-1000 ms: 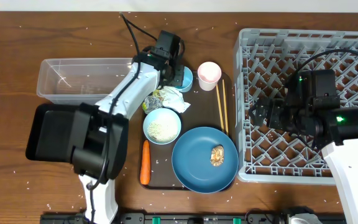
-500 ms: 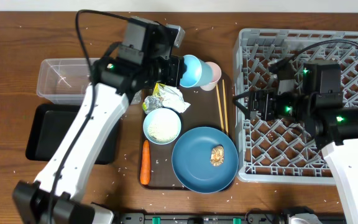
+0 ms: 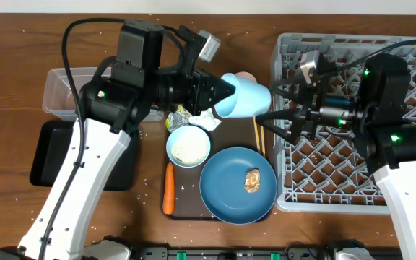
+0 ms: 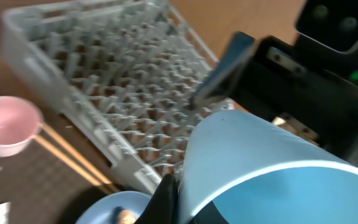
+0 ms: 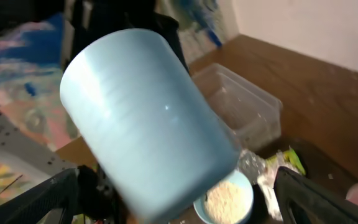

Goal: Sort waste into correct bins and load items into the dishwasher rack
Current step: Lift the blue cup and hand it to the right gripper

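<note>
1. Step in hand: I judge this to be a hand-over of the light-blue cup (image 3: 243,95) on its way to the rack (image 3: 316,173). My left gripper (image 3: 219,92) grips the cup at its mouth end. The cup hangs in the air over the far end of the brown tray (image 3: 230,133), lying on its side with its base pointing right.
2. My right gripper (image 3: 273,108) is spread wide and empty. It sits just right of the cup's base, at the rack's left wall.
3. Next move, as I judge it: bring the right fingers around the cup body and close them squarely. The wall is smooth and tapered, so a shallow grip could slip. The left gripper should let go only after that.
4. Not yet loaded: the plate (image 3: 230,189), the bowl (image 3: 188,146) and the chopsticks (image 3: 258,137) lie on the tray. The carrot (image 3: 169,189) and the wrapper (image 3: 193,115) are also unsorted.
5. View differences:
   - The overhead view alone shows both arms and the gap between cup and right gripper.
   - The right wrist view shows the cup's base and side wall filling the space ahead of the parted fingers (image 5: 36,199). I cannot tell from it whether they touch.
   - The left wrist view shows the pink cup (image 4: 5,127) standing clear on the tray. Overhead, the lifted cup nearly hides it.
</note>
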Tool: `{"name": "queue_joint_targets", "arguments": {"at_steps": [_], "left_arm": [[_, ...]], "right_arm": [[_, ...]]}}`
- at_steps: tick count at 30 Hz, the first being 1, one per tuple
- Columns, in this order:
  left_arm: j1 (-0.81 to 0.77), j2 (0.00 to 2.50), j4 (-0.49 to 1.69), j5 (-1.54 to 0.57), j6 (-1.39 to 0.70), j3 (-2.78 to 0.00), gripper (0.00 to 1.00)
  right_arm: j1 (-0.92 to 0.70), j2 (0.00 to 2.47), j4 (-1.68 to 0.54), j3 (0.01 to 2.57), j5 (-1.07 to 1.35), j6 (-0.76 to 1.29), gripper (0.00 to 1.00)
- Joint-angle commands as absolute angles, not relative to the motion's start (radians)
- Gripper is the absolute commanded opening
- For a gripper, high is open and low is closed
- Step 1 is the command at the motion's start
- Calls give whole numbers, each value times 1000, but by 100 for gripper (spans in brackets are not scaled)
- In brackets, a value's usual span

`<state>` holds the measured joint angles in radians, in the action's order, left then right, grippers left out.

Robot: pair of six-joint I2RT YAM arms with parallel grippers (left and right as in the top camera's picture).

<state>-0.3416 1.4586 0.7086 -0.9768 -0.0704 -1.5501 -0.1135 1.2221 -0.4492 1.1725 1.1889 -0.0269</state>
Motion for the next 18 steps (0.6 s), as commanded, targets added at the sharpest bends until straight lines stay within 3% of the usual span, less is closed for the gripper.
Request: {"name": "queue_joint_targets", "arguments": {"at_steps": [1, 8, 12, 16, 18], "left_arm": [[-338, 1446, 710, -1119, -53, -1570, 6], [-338, 1446, 710, -1180, -53, -1570, 6], [-338, 1446, 709, -1187, -53, -1570, 6], [-338, 1446, 707, -1187, -53, -1570, 6], [-338, 1446, 702, -1186, -53, -1570, 6]], "right_arm": [[-107, 1216, -424, 1188, 1297, -58, 94], [-126, 1216, -406, 1188, 1459, -136, 88], [-126, 1216, -404, 1188, 1467, -136, 77], [-126, 1216, -404, 1188, 1468, -134, 58], [-126, 1216, -404, 1188, 1467, -127, 57]]}}
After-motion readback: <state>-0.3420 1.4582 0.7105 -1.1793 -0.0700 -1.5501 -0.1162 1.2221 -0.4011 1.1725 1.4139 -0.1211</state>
